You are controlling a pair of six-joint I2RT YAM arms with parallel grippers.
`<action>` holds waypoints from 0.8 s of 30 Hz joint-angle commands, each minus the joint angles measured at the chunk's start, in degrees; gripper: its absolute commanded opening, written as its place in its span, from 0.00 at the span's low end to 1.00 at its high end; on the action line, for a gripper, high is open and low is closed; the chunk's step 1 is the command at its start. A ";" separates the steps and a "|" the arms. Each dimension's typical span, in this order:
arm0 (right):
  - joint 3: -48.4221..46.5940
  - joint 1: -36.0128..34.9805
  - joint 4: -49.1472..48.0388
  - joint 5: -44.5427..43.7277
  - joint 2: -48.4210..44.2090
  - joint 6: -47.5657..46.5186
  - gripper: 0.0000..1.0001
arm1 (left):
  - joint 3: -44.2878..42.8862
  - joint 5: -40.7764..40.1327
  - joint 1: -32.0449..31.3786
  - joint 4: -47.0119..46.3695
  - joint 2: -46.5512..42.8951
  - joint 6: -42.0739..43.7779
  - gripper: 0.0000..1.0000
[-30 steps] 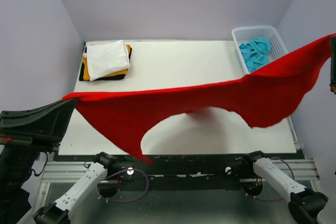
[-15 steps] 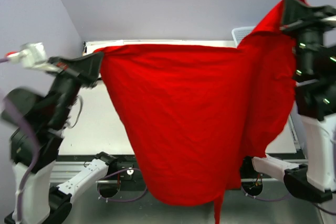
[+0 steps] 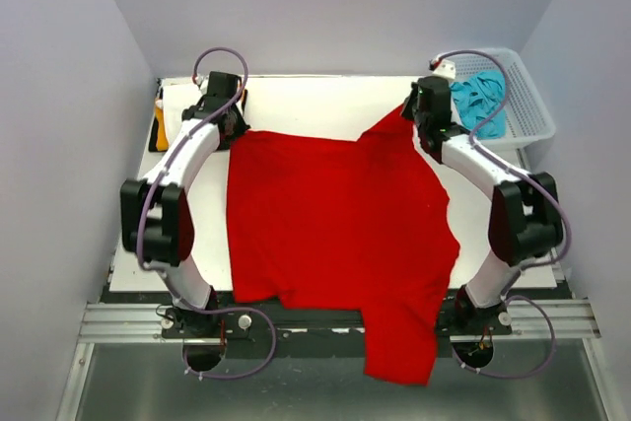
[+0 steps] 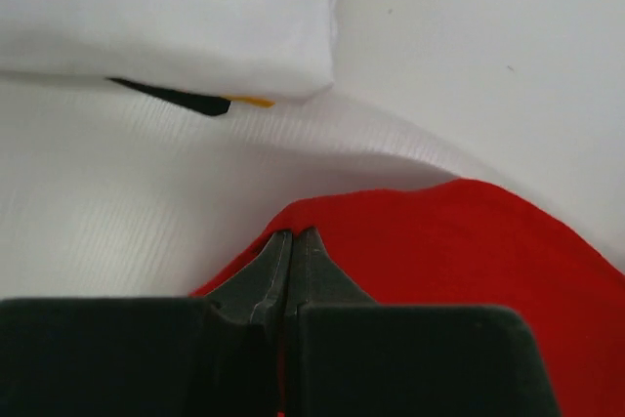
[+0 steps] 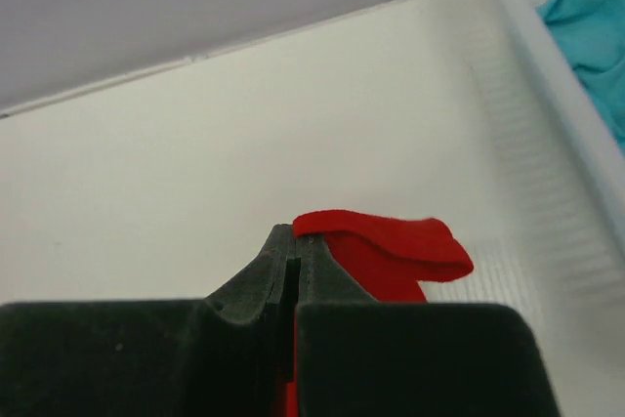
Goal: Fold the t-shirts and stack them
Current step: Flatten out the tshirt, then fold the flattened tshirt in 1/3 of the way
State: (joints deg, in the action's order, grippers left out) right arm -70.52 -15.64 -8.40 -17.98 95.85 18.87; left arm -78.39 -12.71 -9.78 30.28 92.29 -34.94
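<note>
The bright red t-shirt (image 3: 335,229) is being lowered over the white table (image 3: 315,105), its far edge still in the air, with one part hanging over the near edge. My left gripper (image 3: 232,130) is shut on its far left corner (image 4: 410,241), a little above the table. My right gripper (image 3: 414,120) is shut on its far right corner (image 5: 391,241), where the cloth curls over the fingertips. The folded stack sits at the far left, mostly hidden behind my left arm. An orange edge (image 3: 160,130) shows there. The left wrist view shows the white shirt (image 4: 166,17) on top, with black (image 4: 166,95) and orange (image 4: 249,102) slivers beneath.
A white lattice basket (image 3: 527,110) stands at the far right corner with a turquoise t-shirt (image 3: 478,101) in it. Its rim (image 5: 547,75) is close to my right gripper. Both arms arch over the table's sides. Purple walls enclose the table.
The red shirt was held stretched in the air between both grippers. Both arms have swung to the far side and down, and the shirt is now being laid over the table, its far edge still held above it.
</note>
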 commanded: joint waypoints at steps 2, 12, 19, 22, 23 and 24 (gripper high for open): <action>-4.47 0.17 -7.60 3.20 10.86 2.15 0.01 | -12.49 9.65 3.08 2.43 14.91 -0.31 0.00; -11.62 0.18 -3.13 2.89 19.75 3.30 0.01 | -16.94 13.90 5.67 3.51 21.26 0.12 0.00; -8.56 0.22 11.00 1.08 10.13 7.82 0.01 | -8.52 17.18 5.70 -0.21 13.80 0.86 0.00; -5.25 0.17 16.85 2.01 5.23 9.36 0.01 | -2.50 18.24 5.65 -2.85 9.16 0.69 0.00; -3.69 0.17 18.07 2.81 3.34 9.50 0.01 | -0.65 17.94 5.60 -3.29 7.54 0.66 0.00; -2.39 0.20 19.40 3.74 1.75 10.20 0.01 | 0.95 17.65 5.60 -3.51 6.14 0.60 0.00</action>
State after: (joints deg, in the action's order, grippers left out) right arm -77.08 -15.64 1.67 -15.55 104.51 25.93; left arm -82.83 2.85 -4.34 30.28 106.34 -34.85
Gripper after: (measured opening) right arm 0.029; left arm 0.009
